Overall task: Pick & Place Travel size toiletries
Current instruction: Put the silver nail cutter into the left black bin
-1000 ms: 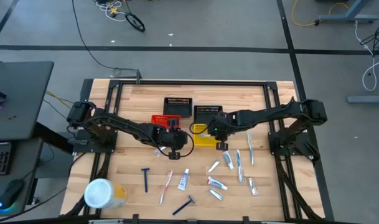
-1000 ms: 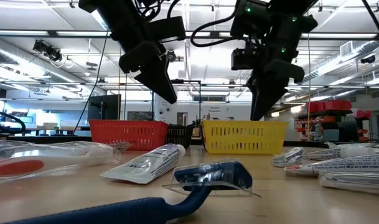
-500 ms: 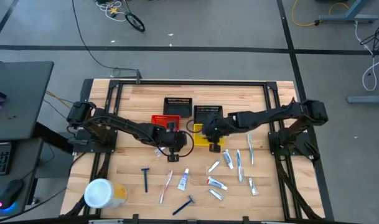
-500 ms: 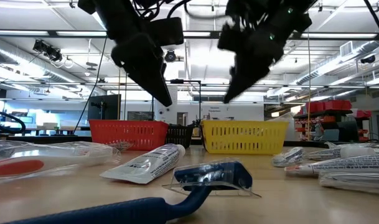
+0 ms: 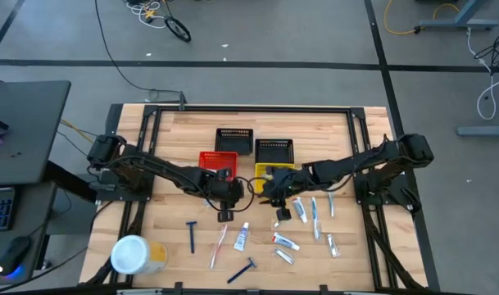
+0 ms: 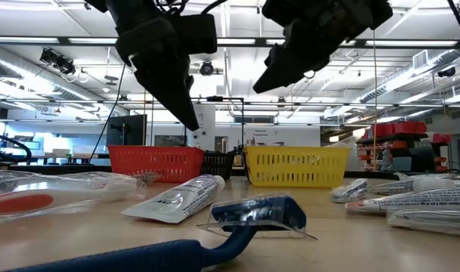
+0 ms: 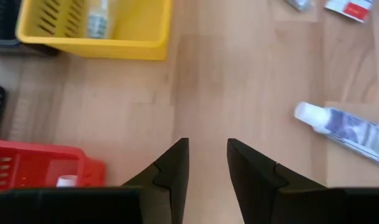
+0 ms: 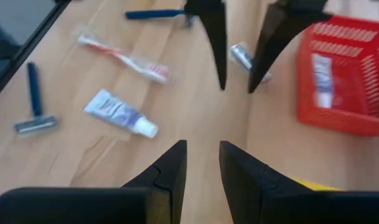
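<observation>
Both arms reach in over the middle of the desk (image 5: 175,131). Left end effector (image 5: 225,215) hangs in front of the red basket (image 5: 215,159), fingers apart with a narrow gap, nothing between them; wrist view shows only bare wood in the gap. Right end effector (image 5: 278,215) sits in front of the yellow basket (image 5: 269,173), fingers likewise slightly apart and empty. In the low view both are well above the desk, not touching anything. Red basket already has a white tube (image 8: 322,71) in it; yellow basket holds a small tube (image 7: 98,18) too. Two black baskets (image 5: 234,140) stand behind those. Rest of the toiletries are loose on the near half of the desk: razor (image 5: 191,236), pink toothbrush (image 5: 220,244) and tube (image 5: 242,238) in front of the left end effector, second razor (image 5: 242,270) near the front edge, and a cluster of tubes and toothbrushes (image 5: 315,217) at the right. A tube (image 7: 348,127) lies just beside the left end effector, not touching it. White-and-yellow canister (image 5: 134,256) is at the front-left corner.
</observation>
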Robot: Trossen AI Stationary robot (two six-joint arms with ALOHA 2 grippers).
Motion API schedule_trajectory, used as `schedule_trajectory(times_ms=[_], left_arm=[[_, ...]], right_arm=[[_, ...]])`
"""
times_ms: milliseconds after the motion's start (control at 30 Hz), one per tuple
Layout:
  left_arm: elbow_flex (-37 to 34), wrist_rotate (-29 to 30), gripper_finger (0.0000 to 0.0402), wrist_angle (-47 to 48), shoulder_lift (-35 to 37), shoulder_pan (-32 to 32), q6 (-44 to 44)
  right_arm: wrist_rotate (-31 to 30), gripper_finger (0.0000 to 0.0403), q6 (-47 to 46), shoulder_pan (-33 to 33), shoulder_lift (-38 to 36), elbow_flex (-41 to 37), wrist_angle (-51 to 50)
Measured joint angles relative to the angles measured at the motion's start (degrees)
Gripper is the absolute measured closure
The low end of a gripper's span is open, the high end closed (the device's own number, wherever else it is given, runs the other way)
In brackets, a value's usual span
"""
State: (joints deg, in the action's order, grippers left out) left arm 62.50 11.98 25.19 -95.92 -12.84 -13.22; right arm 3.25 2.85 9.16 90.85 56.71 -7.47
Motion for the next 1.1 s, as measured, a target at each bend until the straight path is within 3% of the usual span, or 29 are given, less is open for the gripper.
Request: schedule_trajectory(times_ms=[233, 433, 633, 767, 900, 1100], left_arm=[[0.0, -2.2, 0.0282, 0.2, 0.0, -1.6, 1.4], [0.0, 4.5, 0.0275, 8.2, 0.0, -1.8, -7.8], [0.0, 6.2, 0.0242, 16.4, 0.0, -2.3, -20.9], [-2.2, 7.4, 0.0218, 14.9, 0.0, -4.1, -30.3], [-5.2, 12.2, 0.0204, 12.5, 0.0, -6.0, -33.7], [-8.0, 13.1, 0.0204, 11.1, -0.2, -6.3, -36.9]], right_arm=[[-0.1, 0.0299, -0.4, 0.7, 3.4, -0.8, 4.9], [-0.1, 0.0299, -0.4, 0.8, 8.5, -0.8, 12.8], [-0.1, 0.0299, -0.4, 0.8, 9.0, -0.8, 15.2], [-0.1, 0.0299, -0.4, 0.8, 9.0, -0.8, 17.4], [-0.1, 0.0299, -0.4, 0.8, 9.0, -0.8, 17.2], [-0.1, 0.0299, -0.4, 0.8, 9.0, -0.8, 17.2]])
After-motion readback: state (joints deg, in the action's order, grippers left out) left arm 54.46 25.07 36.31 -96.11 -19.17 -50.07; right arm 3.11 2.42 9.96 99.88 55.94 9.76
